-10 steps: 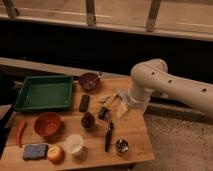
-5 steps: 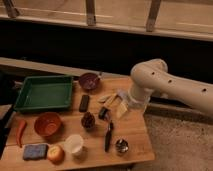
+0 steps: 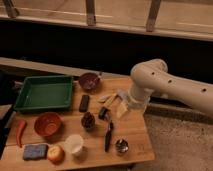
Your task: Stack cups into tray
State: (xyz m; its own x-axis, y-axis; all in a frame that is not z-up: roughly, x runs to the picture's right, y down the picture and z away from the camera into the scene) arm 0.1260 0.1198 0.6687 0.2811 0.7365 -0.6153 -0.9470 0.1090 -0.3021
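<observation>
Nothing has shifted in the last second: your claw (image 3: pixel 107 109) hangs wide and empty to the right of the green tray (image 3: pixel 30 93), well to the right of the maroon cup (image 3: pixel 88 120). No cup sits in the tray yet. The cream-white cup (image 3: pixel 74 144) and silver cup (image 3: pixel 121 146) stand right of the tray, nearer the camera. Judging by this, stacking hasn't begun.
</observation>
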